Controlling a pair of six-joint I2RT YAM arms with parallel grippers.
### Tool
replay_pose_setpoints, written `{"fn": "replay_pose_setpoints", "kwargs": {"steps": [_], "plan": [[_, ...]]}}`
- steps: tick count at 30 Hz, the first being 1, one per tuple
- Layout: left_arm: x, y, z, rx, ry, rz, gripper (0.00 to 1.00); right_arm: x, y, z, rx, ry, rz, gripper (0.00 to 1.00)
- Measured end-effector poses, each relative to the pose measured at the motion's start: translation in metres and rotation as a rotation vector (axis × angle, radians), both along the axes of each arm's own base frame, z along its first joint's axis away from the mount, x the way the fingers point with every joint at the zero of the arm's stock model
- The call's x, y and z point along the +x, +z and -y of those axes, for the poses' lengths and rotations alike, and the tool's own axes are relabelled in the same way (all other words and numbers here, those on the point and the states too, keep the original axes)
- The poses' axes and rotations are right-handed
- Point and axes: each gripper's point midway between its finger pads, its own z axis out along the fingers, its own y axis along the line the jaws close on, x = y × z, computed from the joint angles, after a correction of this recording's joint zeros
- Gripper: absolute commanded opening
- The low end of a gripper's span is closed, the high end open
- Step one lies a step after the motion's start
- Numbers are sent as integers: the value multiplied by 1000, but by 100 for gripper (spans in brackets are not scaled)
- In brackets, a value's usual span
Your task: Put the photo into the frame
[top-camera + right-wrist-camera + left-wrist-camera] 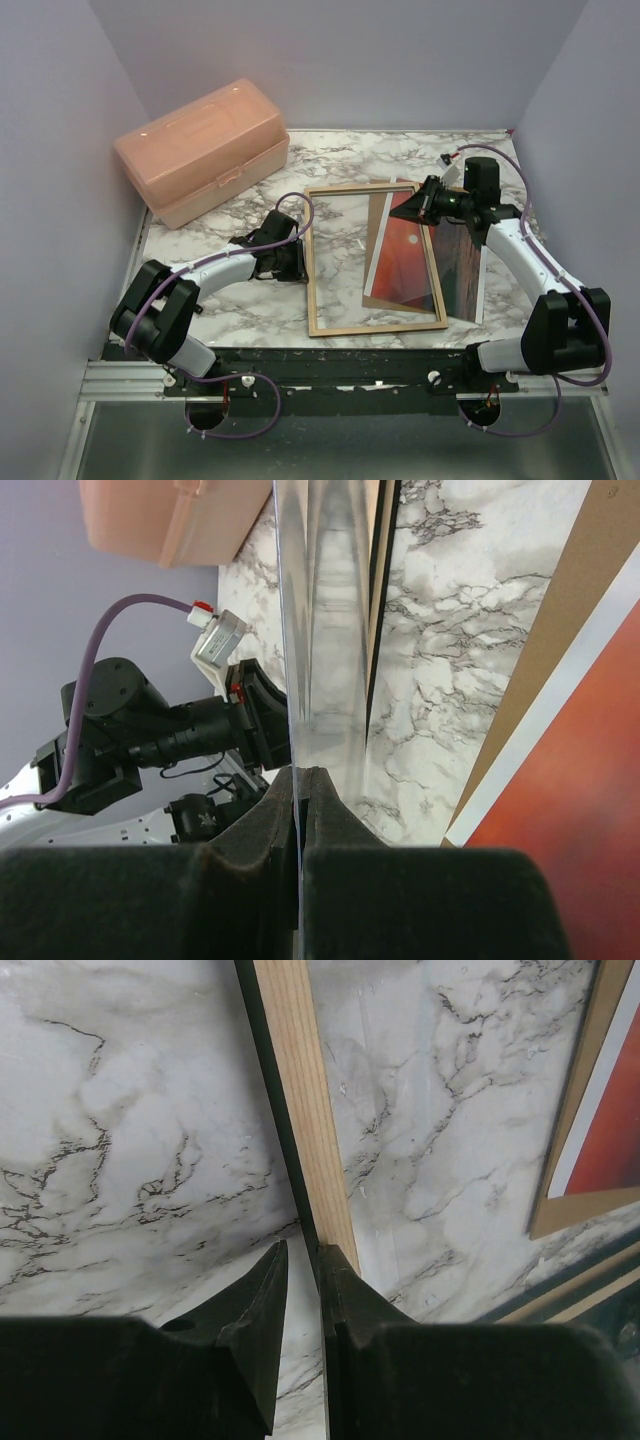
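Note:
The frame [312,280] lies tan back up on the marble table; its left rail shows in the left wrist view [300,1090]. The photo [405,262] lies face up on a brown backing board [383,205] at the frame's right side; its dark part reaches past the right rail. It also shows in the wrist views [610,1110] [580,780]. My left gripper [298,262] [303,1260] sits at the left rail, jaws a narrow gap apart, the right finger over the wood. My right gripper [415,205] [300,780] is shut on a clear pane [320,630] held edge-on above the frame.
A peach plastic box [205,145] stands at the back left, also in the right wrist view [160,520]. Lilac walls close in the table on three sides. The left arm [150,730] shows beyond the pane.

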Motion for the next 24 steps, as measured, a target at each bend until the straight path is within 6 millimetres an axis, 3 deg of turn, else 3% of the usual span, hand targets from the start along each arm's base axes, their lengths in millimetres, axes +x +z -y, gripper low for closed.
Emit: {"fn": "replay_pose_setpoints", "kwargs": {"steps": [13, 24], "plan": [[0, 0, 0, 1, -1, -1, 19, -6, -18, 1, 12, -24, -66, 0], [0, 0, 1, 2, -3, -2, 19, -7, -23, 0, 19, -25, -63, 0]]}}
